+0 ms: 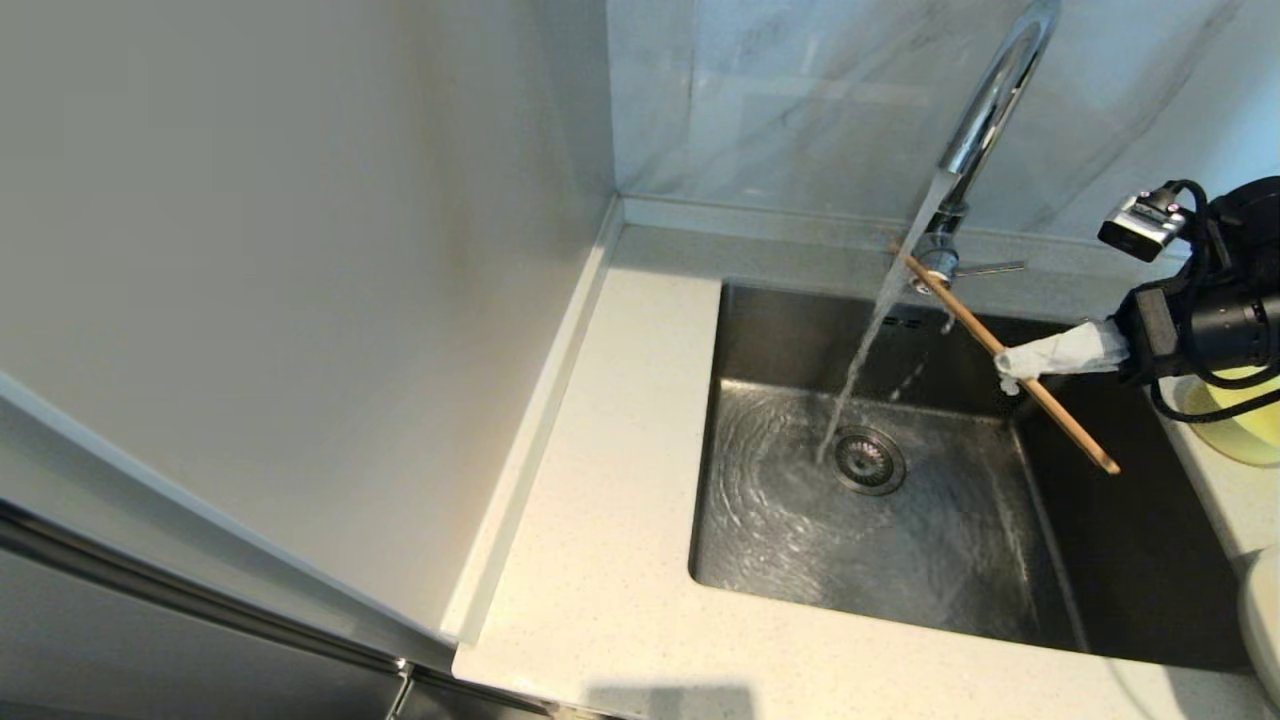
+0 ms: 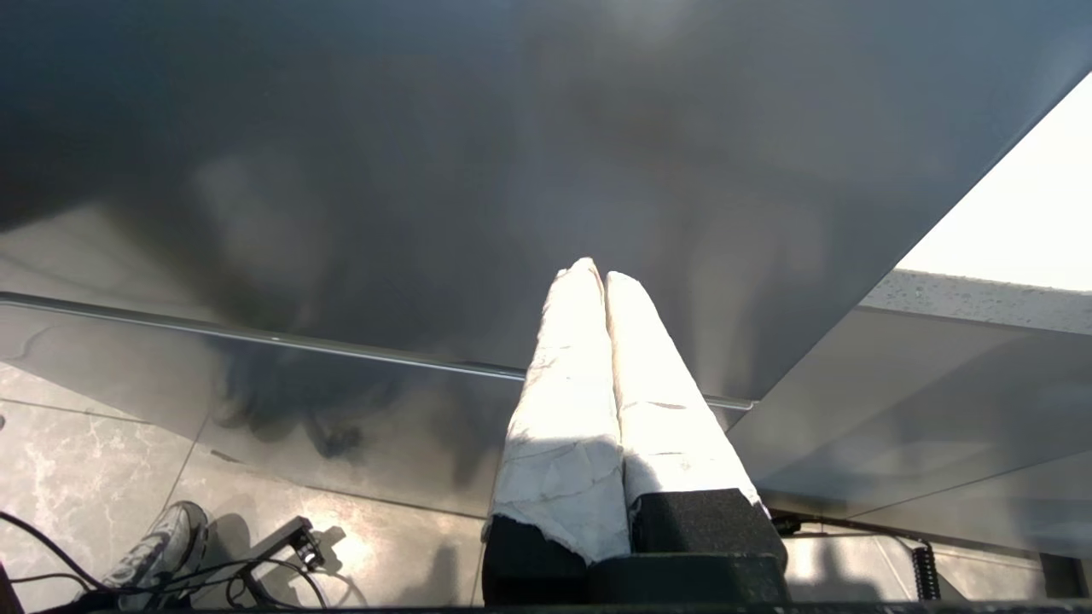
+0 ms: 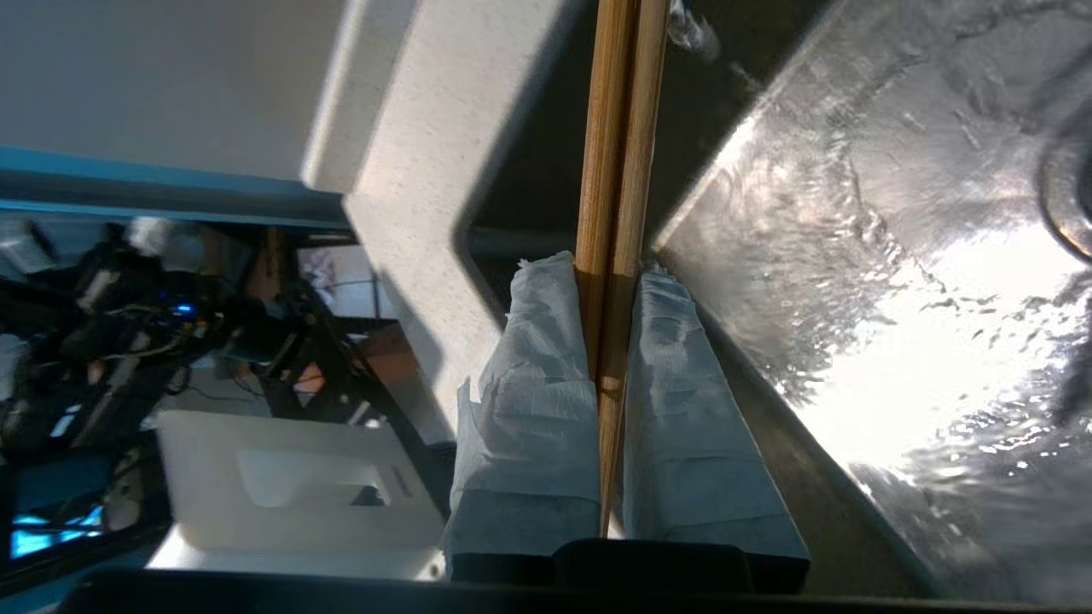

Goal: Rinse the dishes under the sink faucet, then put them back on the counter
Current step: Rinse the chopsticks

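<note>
My right gripper (image 1: 1012,372) is shut on the wooden chopsticks (image 1: 960,315) over the right side of the sink (image 1: 740,480). The chopsticks slant up to the left, their far tips reaching the water stream just below the chrome sink faucet (image 1: 985,110). Water runs from the spout down to the round strainer drain (image 1: 868,459) and ripples across the basin floor. The right wrist view shows both chopsticks (image 3: 621,153) pinched side by side between the white-wrapped fingers (image 3: 533,375). A pale-yellow bowl (image 1: 1235,425) sits on the counter (image 1: 610,420) behind the right arm. The plate is partly in view at the lower right edge of the head view.
My left gripper (image 2: 595,273) is parked low outside the head view, shut and empty, facing a dark cabinet panel (image 2: 426,170) above a tiled floor (image 2: 85,477). A tall pale wall panel (image 1: 280,250) borders the counter on the left. Marble tiles (image 1: 800,100) rise behind the faucet.
</note>
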You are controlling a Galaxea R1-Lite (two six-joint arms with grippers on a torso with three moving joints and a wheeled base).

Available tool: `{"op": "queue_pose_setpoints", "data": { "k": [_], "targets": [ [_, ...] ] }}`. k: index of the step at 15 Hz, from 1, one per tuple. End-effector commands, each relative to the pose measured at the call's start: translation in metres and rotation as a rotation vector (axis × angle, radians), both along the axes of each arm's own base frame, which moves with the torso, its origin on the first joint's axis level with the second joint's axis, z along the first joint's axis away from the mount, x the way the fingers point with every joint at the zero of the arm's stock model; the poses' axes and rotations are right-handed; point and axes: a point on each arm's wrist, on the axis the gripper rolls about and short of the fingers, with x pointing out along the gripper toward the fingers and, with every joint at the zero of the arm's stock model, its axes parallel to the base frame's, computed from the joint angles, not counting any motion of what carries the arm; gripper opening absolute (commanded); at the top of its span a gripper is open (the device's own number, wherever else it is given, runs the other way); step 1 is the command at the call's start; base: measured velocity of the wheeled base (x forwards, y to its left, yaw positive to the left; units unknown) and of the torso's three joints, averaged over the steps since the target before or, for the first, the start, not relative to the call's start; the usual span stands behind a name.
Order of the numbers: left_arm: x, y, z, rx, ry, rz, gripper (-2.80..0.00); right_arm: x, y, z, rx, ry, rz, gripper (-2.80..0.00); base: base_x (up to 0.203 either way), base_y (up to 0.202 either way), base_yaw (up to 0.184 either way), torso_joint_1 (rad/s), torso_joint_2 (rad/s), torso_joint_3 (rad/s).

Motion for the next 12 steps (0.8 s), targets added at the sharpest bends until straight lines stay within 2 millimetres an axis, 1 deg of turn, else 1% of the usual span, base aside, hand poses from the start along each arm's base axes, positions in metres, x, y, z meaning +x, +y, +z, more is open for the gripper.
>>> {"op": "queue_pose_setpoints", "data": {
  "k": [1,2,5,6,7,9,10,11,12],
  "targets": [
    [0.000,0.000,0.000,0.001,0.000,0.001,-2.80,-0.006,-0.001,0.001,-0.084,0.021,-0.045,-2.80,0.000,0.000,0.000,0.000,0.00,0.000],
    [0.000,0.000,0.000,0.000,0.000,0.001,-2.80,-0.013,-0.001,0.001,-0.185,0.040,-0.090,-2.80,0.000,0.000,0.000,0.000,0.00,0.000],
    [0.000,0.000,0.000,0.000,0.000,0.000,-2.80,-0.043,0.003,0.011,-0.514,0.027,-0.188,-2.80,0.000,0.000,0.000,0.000,0.00,0.000],
    [0.000,0.000,0.000,0.001,0.000,0.001,-2.80,-0.051,0.007,0.014,-0.636,0.024,-0.227,-2.80,0.000,0.000,0.000,0.000,0.00,0.000],
    [0.000,0.000,0.000,0.001,0.000,0.000,-2.80,-0.064,0.011,0.022,-0.718,-0.012,-0.258,-2.80,0.000,0.000,0.000,0.000,0.00,0.000],
    [0.000,0.000,0.000,0.001,0.000,-0.001,-2.80,-0.087,0.017,0.045,-0.767,-0.161,-0.316,-2.80,0.000,0.000,0.000,0.000,0.00,0.000],
    [0.000,0.000,0.000,0.000,0.000,0.000,-2.80,-0.096,0.019,0.052,-0.779,-0.206,-0.339,-2.80,0.000,0.000,0.000,0.000,0.00,0.000],
    [0.000,0.000,0.000,-0.001,0.000,-0.001,-2.80,-0.099,0.021,0.043,-0.793,-0.173,-0.329,-2.80,0.000,0.000,0.000,0.000,0.00,0.000],
    [0.000,0.000,0.000,0.001,0.000,0.000,-2.80,-0.100,0.024,0.021,-0.815,-0.097,-0.293,-2.80,0.000,0.000,0.000,0.000,0.00,0.000]
  ]
}}
